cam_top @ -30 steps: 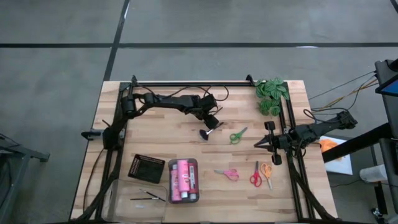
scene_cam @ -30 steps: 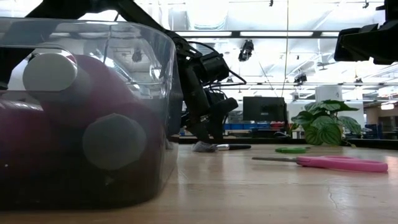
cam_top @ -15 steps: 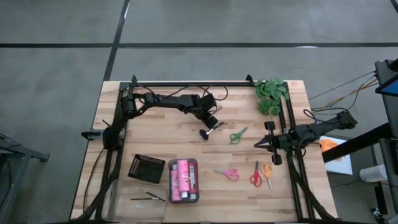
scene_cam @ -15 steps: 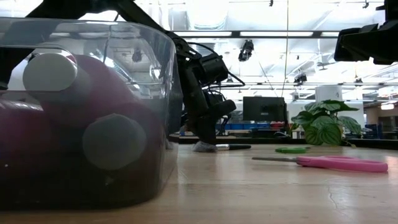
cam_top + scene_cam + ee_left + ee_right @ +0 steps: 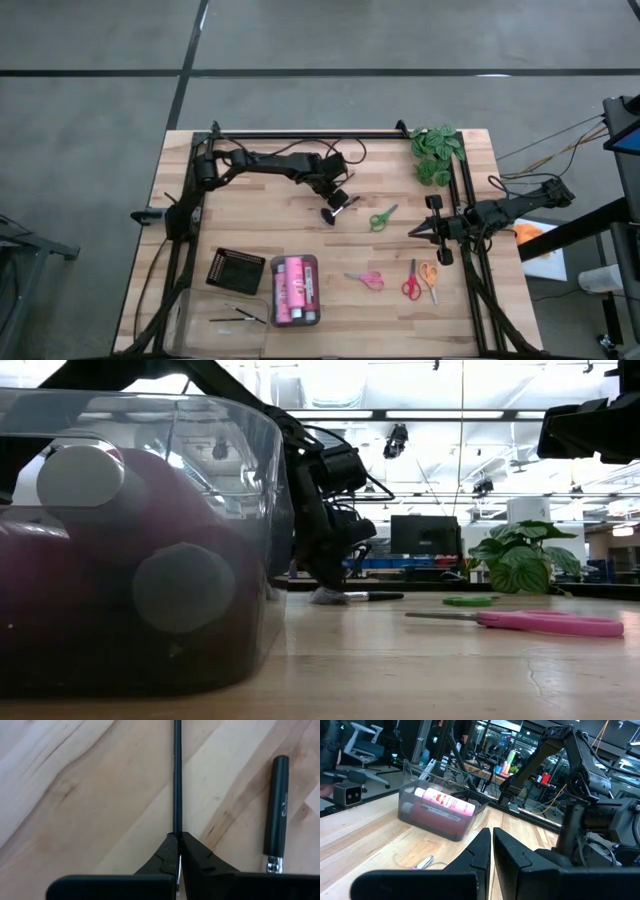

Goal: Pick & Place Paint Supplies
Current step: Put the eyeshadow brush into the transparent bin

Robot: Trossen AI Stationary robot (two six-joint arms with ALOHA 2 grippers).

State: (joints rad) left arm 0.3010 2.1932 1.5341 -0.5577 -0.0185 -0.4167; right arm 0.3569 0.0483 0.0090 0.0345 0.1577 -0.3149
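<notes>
**Count of things on the table**

Four pairs of scissors are counted: green scissors (image 5: 382, 217), pink scissors (image 5: 366, 279), red scissors (image 5: 410, 283) and orange scissors (image 5: 429, 276). Three pink paint bottles (image 5: 294, 291) are seen in one clear bin (image 5: 295, 262). Two thin dark brushes (image 5: 238, 317) are counted in one clear tray (image 5: 182, 312). One fluffy black-tipped brush (image 5: 333, 211), one thin black brush (image 5: 177, 775), one black tray (image 5: 236, 270) and one leafy plant (image 5: 435, 152) are seen. Two arms are present.
</notes>
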